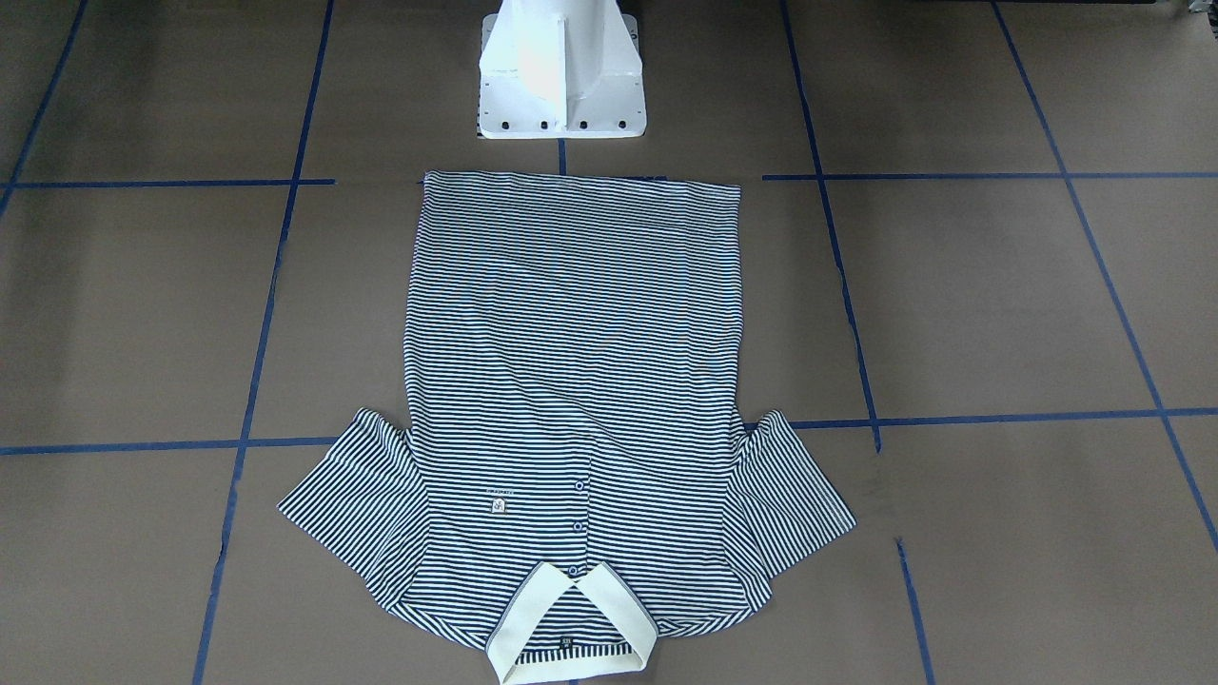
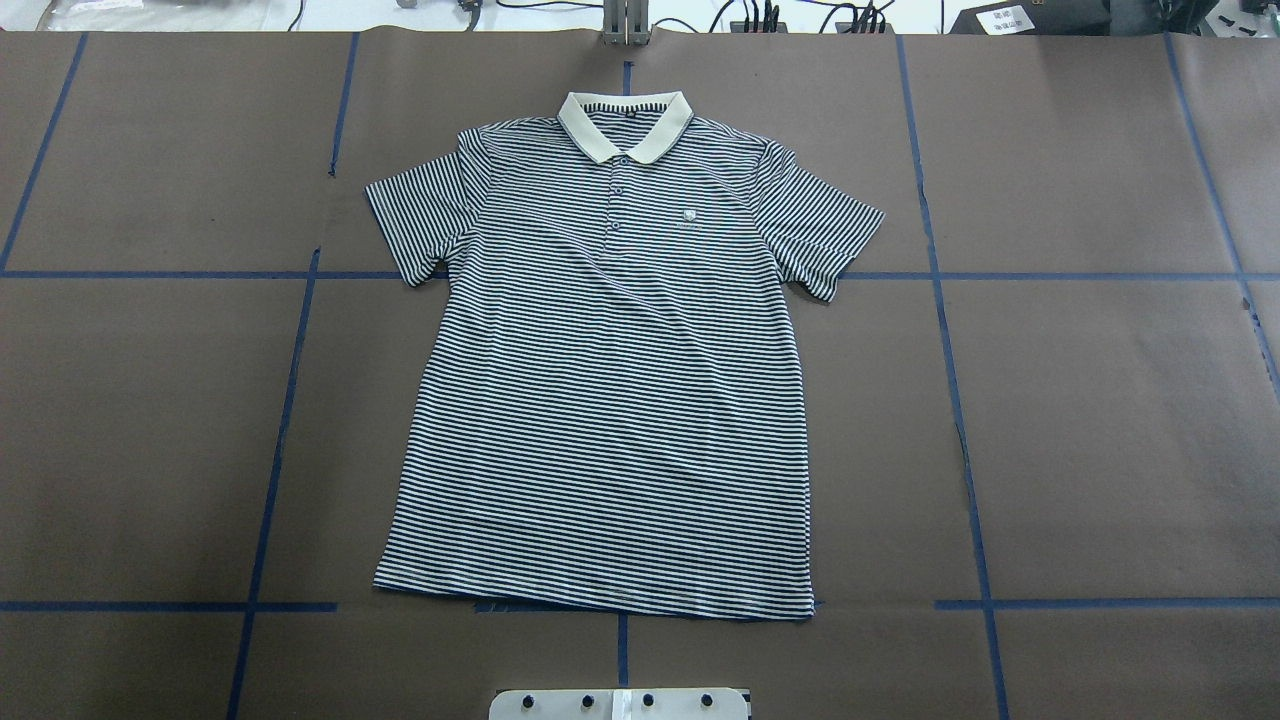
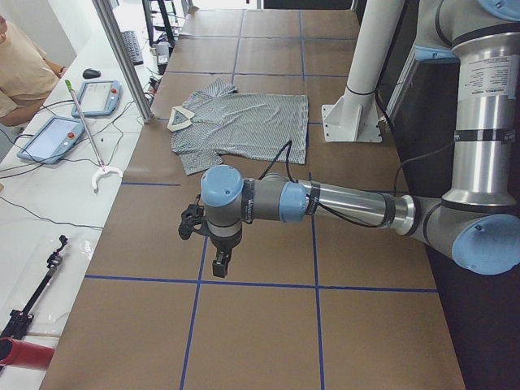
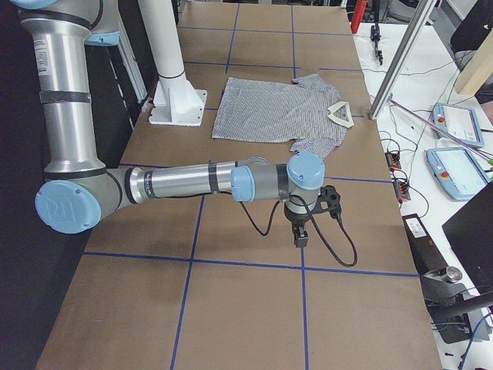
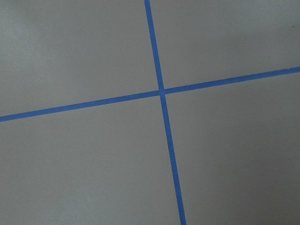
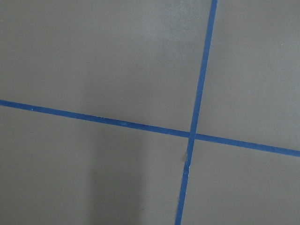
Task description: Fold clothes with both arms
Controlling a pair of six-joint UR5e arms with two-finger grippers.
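Well apart — polo shirt (image 2: 610, 400), left gripper (image 3: 219, 264), right gripper (image 4: 300, 235)

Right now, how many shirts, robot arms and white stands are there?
Striped navy-and-white polo shirt: 1
Silver-grey robot arms with light-blue joint caps: 2, the left arm and the right arm
White pedestal base: 1
Total: 4

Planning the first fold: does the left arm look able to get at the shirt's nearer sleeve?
Probably yes: the left arm hangs over the table, nothing between it and that sleeve.
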